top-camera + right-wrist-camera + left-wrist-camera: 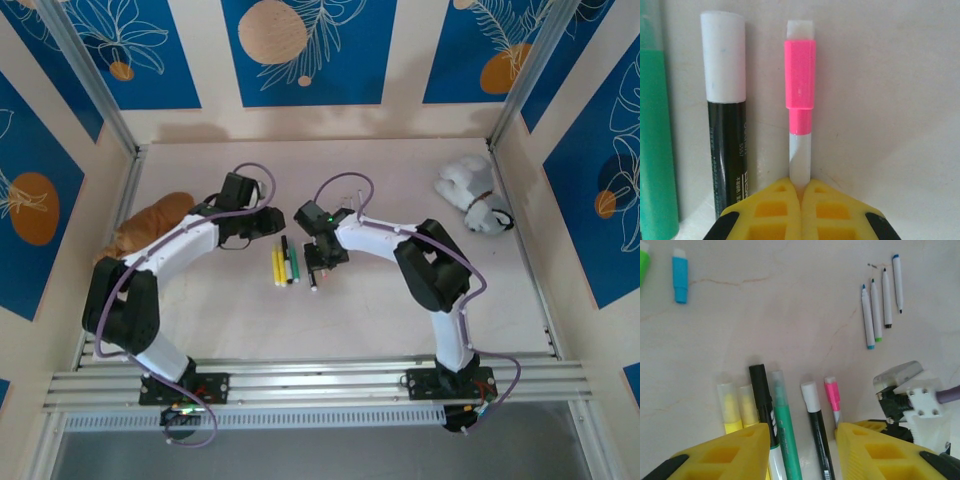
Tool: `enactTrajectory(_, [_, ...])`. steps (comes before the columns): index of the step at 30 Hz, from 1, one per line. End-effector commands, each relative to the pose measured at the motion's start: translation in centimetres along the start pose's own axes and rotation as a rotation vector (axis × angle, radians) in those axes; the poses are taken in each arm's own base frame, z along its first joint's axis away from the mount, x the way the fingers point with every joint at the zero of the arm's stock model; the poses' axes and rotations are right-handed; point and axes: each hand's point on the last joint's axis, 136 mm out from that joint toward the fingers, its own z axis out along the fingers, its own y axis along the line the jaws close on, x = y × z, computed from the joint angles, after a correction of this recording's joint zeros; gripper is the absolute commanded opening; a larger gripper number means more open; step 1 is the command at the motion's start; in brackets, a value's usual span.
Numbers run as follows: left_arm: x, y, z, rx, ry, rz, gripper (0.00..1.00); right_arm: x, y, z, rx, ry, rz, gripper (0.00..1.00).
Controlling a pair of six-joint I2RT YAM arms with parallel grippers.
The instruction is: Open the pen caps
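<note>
Yellow right end effector (800, 189) clamps pink-capped pen (801, 150); elbow bent.

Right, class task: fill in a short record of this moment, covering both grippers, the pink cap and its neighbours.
Right gripper: shut on the pink pen at its white barrel
Pink cap: on its pen
Left gripper: open, over the row of pens
White cap: on the black marker, beside the pink pen
Green marker: other side of the black marker
</note>
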Motion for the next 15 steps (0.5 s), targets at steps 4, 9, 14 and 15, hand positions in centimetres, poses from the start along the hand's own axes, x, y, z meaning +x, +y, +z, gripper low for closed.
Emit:
enactTrajectory(4, [0.1, -2.0, 1.0, -0.012, 0.036, 0.005, 0.41, -0.8, -0.1, -3.1, -0.171, -0.124, 0.032, 0.0])
enactTrajectory(9, [-0.3, -4.7, 1.1, 0.062, 0.008, 0.017, 0.49, -1.8, 1.9, -7.7, -0.368, -0.234, -0.012, 0.0])
enactTrajectory(14, [-0.9, -6.8, 1.0, 0.102, 0.002, 0.025, 0.55, -2.3, 3.0, -10.0, -0.499, -0.269, -0.006, 0.0])
enactTrajectory(15, [-1.0, -7.1, 0.9, 0.106, -0.003, 0.027, 0.55, -2.4, 3.1, -10.4, -0.517, -0.276, -0.003, 0.0])
